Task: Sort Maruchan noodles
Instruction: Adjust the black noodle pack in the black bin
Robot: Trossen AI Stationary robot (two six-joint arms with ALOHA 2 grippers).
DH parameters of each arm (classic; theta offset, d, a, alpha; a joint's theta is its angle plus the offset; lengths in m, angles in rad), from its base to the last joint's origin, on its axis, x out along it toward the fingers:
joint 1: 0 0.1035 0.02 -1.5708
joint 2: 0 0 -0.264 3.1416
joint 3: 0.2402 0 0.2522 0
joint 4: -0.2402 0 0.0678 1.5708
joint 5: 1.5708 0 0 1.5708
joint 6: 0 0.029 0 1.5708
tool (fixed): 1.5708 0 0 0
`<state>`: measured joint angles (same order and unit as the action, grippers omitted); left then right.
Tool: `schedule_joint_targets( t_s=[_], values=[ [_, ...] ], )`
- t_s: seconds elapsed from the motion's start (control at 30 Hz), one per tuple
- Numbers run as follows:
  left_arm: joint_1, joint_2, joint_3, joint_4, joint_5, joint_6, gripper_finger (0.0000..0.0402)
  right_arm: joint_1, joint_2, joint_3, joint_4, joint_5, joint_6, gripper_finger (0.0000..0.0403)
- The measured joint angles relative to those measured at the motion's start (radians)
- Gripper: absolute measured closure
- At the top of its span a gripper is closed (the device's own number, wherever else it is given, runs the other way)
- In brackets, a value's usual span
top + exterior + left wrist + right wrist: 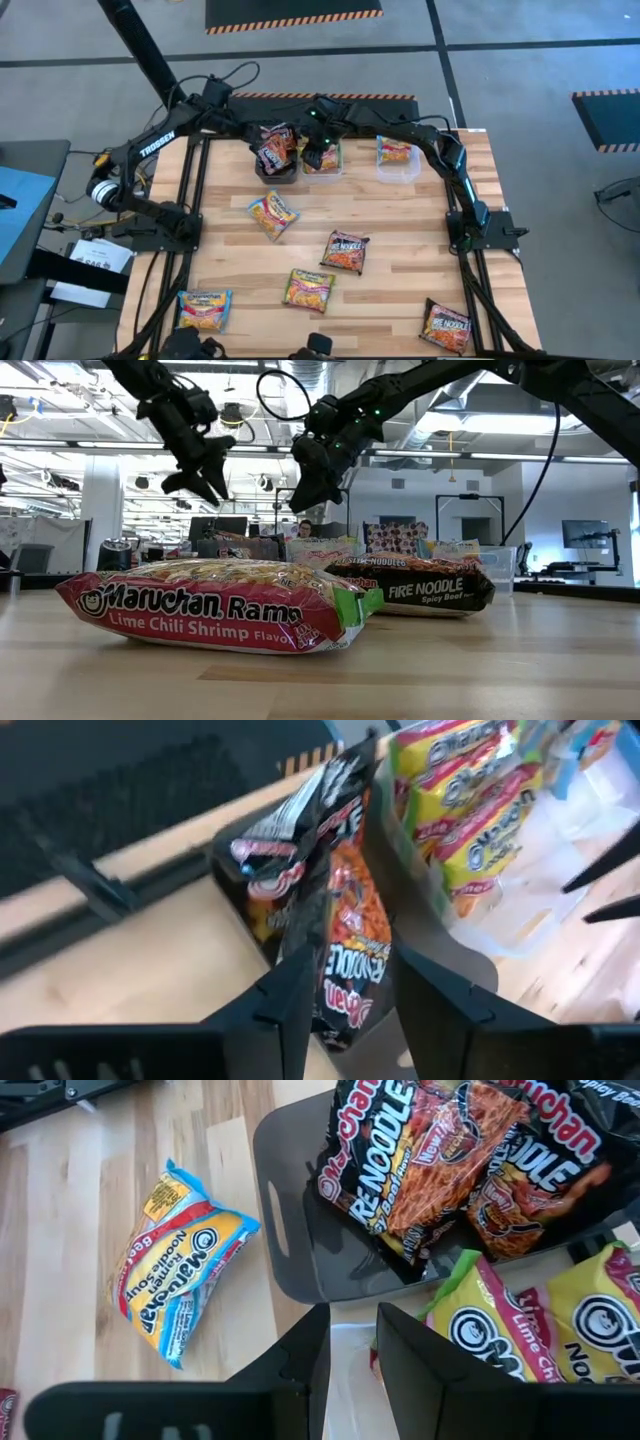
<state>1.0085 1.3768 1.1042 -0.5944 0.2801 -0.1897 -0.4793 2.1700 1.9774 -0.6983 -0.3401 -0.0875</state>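
1. Five Maruchan noodles packets are lying loose on the wooden table [400,250], awaiting sorting; nearest the low camera, the lime chili shrimp packet [215,612] is resting flat, its glossy film crinkling.
2. Farther back, the left gripper [345,995] is hovering over the black tub [300,1245], fingers apart above the dark packets [330,890], holding nothing.
3. Beside it, the right gripper [350,1345] is hanging over the clear tub [322,162] of yellow packets, fingers slightly apart, holding nothing.
4. Farthest right, another clear tub [398,160] is holding a blue-edged packet.
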Motion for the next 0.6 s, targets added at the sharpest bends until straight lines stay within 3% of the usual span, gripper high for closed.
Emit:
schedule_joint_targets(
  t_s=[0.3,0.5,0.6],
  values=[
    [-0.001,0.090,0.000,-0.049,0.025,-0.005,0.0282,0.000,0.000,0.000,0.000,0.000,0.000,0.0291],
    [-0.001,0.098,0.000,-0.042,-0.078,-0.005,0.0283,0.001,0.000,0.000,-0.001,0.000,0.000,0.0291],
    [0.006,0.098,0.000,-0.045,-0.082,-0.005,0.0283,0.001,0.000,0.000,-0.001,0.000,0.000,0.0291]
  ],
)
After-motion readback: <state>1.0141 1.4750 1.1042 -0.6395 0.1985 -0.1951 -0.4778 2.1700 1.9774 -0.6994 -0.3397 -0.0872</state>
